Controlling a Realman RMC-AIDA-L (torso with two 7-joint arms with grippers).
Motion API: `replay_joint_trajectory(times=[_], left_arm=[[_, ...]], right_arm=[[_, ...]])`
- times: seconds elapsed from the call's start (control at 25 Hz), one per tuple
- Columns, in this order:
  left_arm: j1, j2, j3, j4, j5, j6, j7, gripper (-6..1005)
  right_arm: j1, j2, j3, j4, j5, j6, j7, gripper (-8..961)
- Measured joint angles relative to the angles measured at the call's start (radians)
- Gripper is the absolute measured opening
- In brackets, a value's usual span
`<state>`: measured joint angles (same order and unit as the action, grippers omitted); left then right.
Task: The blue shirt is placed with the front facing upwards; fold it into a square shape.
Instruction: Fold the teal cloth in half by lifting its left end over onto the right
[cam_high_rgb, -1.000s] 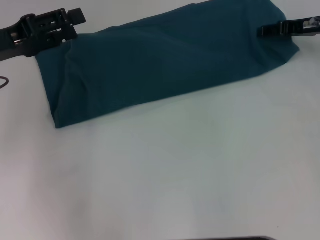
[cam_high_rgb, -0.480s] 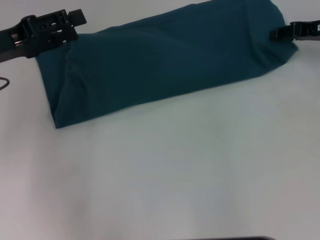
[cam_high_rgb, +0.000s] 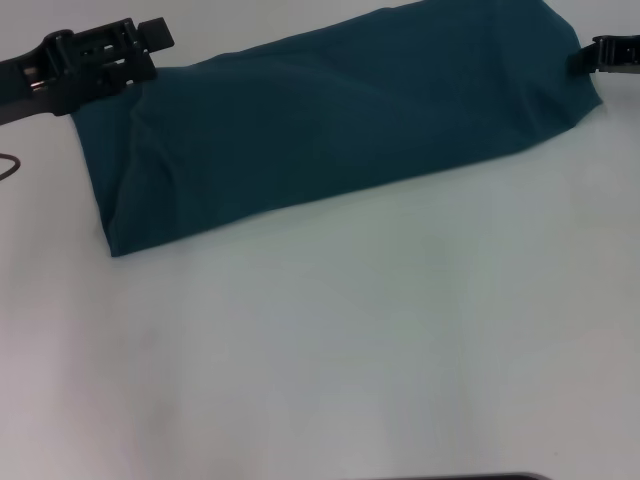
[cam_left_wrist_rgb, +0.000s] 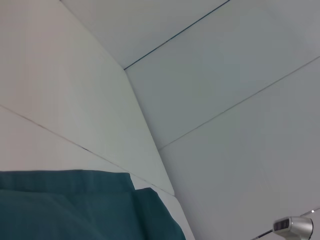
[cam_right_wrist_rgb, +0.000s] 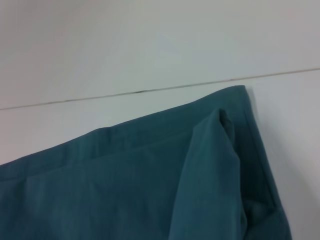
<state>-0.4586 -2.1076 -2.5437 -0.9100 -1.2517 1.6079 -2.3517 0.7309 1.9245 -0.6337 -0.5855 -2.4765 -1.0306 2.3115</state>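
on the white table (cam_high_rgb: 330, 340) lies the folded blue shirt (cam_high_rgb: 330, 120); left gripper (cam_high_rgb: 140, 50) and right gripper (cam_high_rgb: 590, 58) jaw states unclear.

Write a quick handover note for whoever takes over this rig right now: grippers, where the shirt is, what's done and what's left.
Left gripper: at the far left corner of the blue shirt, over its edge; whether it grips the cloth cannot be told.
Right gripper: at the shirt's far right end, right at the cloth's edge, at the edge of the head view.
Shirt: lies on the white table as a long folded band running left to right, plain side up, no lettering showing.
Done: lengthwise folds, judging by the band shape.
Left: fold the band across its length to make a square.
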Motion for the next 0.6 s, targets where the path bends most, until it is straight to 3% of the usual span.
replay_joint_trajectory(times=[0.28,0.6], left_arm=[[0.001,0.003,-0.001,0.001,0.0,-0.003,0.001,704],[-0.002,0.006,-0.001,0.0,0.0,-0.003,0.004,704]], right_arm=[[-0.004,0.0,0.005,0.004,0.004,-0.003,0.0,65],[-0.024,-0.005,0.014,-0.002,0.006,-0.112,0.006,65]])
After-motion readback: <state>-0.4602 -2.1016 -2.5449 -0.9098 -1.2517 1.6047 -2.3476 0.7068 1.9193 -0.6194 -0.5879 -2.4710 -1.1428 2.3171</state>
